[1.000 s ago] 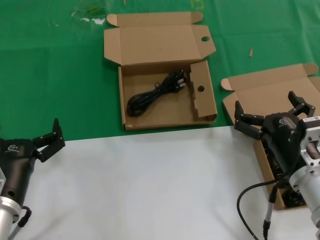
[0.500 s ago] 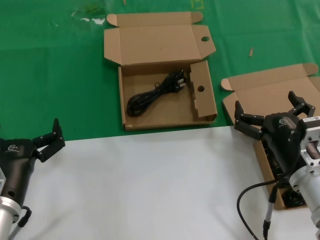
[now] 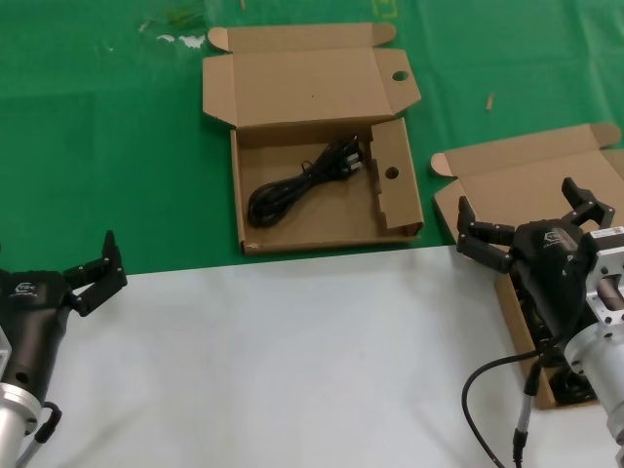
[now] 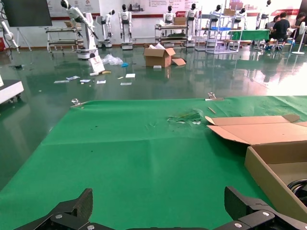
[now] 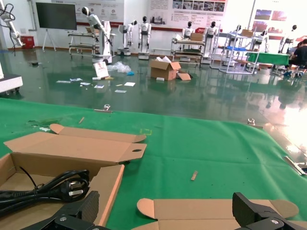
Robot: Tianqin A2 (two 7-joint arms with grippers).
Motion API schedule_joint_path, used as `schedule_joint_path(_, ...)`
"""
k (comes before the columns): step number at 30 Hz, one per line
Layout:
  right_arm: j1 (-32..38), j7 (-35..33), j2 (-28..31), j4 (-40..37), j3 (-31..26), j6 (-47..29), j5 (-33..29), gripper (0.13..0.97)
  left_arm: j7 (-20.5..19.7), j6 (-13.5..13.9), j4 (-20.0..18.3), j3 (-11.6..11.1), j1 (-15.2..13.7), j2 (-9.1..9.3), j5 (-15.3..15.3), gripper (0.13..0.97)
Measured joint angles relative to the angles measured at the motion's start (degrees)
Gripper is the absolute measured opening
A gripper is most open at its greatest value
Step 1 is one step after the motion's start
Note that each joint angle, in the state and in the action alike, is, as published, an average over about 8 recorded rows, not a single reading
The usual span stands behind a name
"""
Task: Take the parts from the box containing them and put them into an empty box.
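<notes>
The holed cardboard box [image 3: 390, 210] lies open on the green cloth at the middle back, and one black coiled cable [image 3: 297, 183] lies in it. It also shows in the right wrist view [image 5: 81, 146] with the cable [image 5: 48, 189], and in the left wrist view [image 4: 268, 165]. The plain-lidded box [image 3: 526, 175] stands at the right, its tray mostly hidden behind my right arm; something dark [image 3: 575, 388] shows in it. My right gripper [image 3: 522, 210] is open and empty over that box, as the right wrist view [image 5: 165, 211] shows. My left gripper [image 3: 93, 271] is open and empty at the near left, as the left wrist view [image 4: 158, 208] shows.
A white sheet [image 3: 283, 361] covers the near half of the table and green cloth [image 3: 107, 146] the far half. A small brown scrap [image 3: 490, 100] lies on the cloth at the back right. A cable [image 3: 487, 390] hangs from my right arm.
</notes>
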Motion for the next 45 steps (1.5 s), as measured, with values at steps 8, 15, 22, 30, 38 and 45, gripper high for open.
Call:
schedule_joint_path(8,0.0,0.0,0.0,0.0,0.0,0.0,0.0,0.966,0.0,0.0,0.0,0.0,0.0,0.0,0.0,0.966)
schedule_joint_path(15,0.0,0.0,0.0,0.0,0.0,0.0,0.0,0.966,0.0,0.0,0.0,0.0,0.0,0.0,0.0,0.966)
schedule_joint_path(22,0.0,0.0,0.0,0.0,0.0,0.0,0.0,0.966,0.0,0.0,0.0,0.0,0.0,0.0,0.0,0.966)
schedule_joint_path(30,0.0,0.0,0.0,0.0,0.0,0.0,0.0,0.966,0.0,0.0,0.0,0.0,0.0,0.0,0.0,0.966)
schedule_joint_path(38,0.0,0.0,0.0,0.0,0.0,0.0,0.0,0.966,0.0,0.0,0.0,0.0,0.0,0.0,0.0,0.966)
schedule_joint_path(45,0.0,0.0,0.0,0.0,0.0,0.0,0.0,0.966,0.0,0.0,0.0,0.0,0.0,0.0,0.0,0.966)
